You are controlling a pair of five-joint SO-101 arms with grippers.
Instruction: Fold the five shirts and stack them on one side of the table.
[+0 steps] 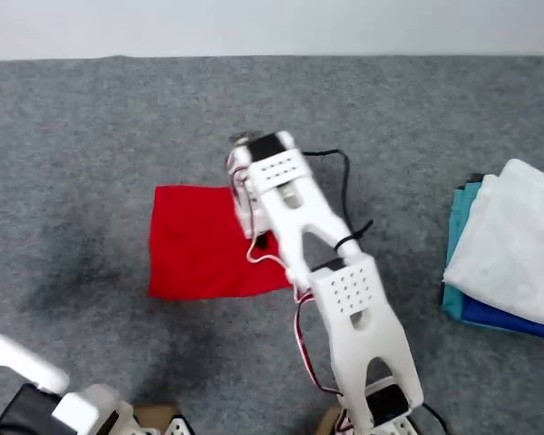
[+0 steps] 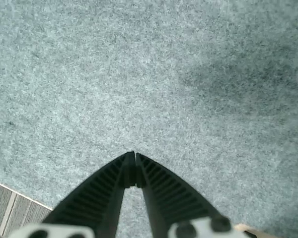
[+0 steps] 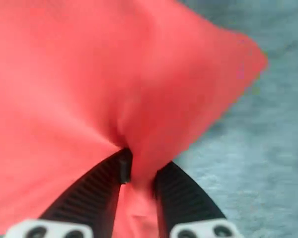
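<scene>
Right end effector pinches flat-lying red cloth.

From where I stand, the right arm is all white plastic shells, two of them dotted with grids of small round holes, with black motor blocks at the joints, thin red and white wires trailing down one side and a black cable arcing off the other. The left arm has the same white casing over a black motor. The left tool and the right tool both have black, ridged, tapering fingers on white bases with dark round screw recesses
</scene>
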